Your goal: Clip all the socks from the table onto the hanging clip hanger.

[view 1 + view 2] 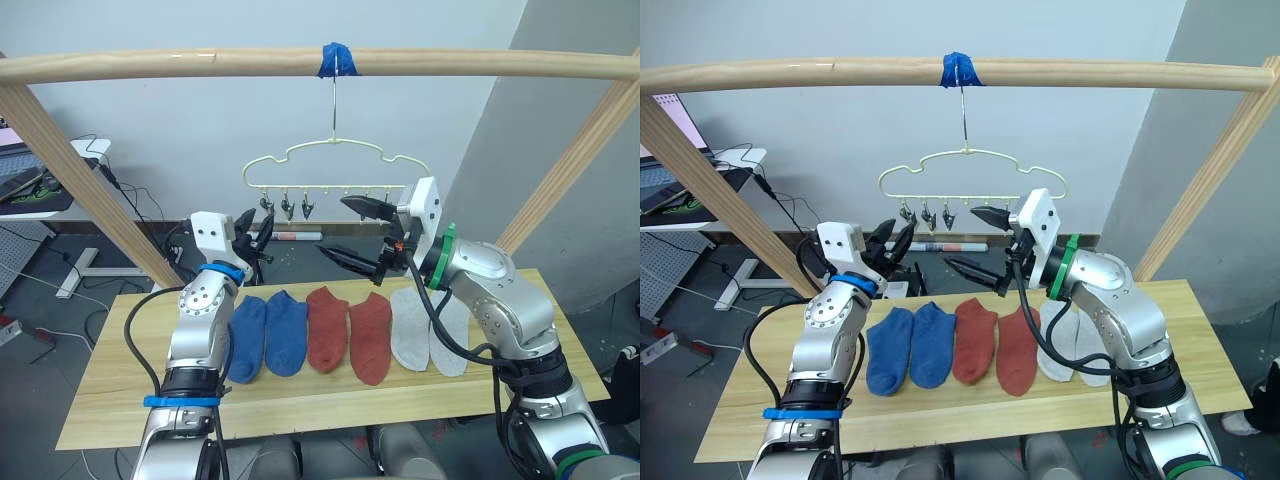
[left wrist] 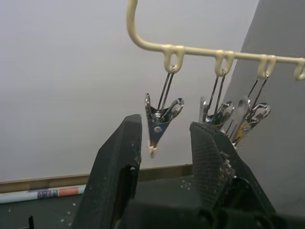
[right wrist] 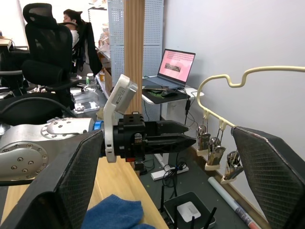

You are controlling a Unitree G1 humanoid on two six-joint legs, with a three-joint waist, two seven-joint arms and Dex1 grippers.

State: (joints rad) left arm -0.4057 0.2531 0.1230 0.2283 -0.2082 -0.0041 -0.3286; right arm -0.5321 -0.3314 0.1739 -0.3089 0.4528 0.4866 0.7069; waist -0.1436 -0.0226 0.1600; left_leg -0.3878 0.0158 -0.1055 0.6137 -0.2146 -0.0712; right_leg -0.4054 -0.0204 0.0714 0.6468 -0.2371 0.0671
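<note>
Six socks lie side by side on the table (image 1: 120, 400): two blue socks (image 1: 266, 335), two rust-red socks (image 1: 350, 332) and two light grey socks (image 1: 430, 332). Above them the pale clip hanger (image 1: 335, 160) hangs by its hook, with a row of metal clips (image 1: 288, 208) that hold nothing. My left gripper (image 1: 255, 235) is raised just below the leftmost clip (image 2: 159, 121), open by a narrow gap, with the clip tip level with its fingertips. My right gripper (image 1: 355, 232) is wide open beside the hanger's right end, above the socks, and holds nothing.
The hanger's hook sits under blue tape (image 1: 336, 58) on the round wooden pole frame (image 1: 150, 65), whose slanted legs (image 1: 80, 180) flank the table. A desk with a laptop (image 3: 176, 64), floor cables and a person in an office chair (image 3: 71, 21) are off to the left.
</note>
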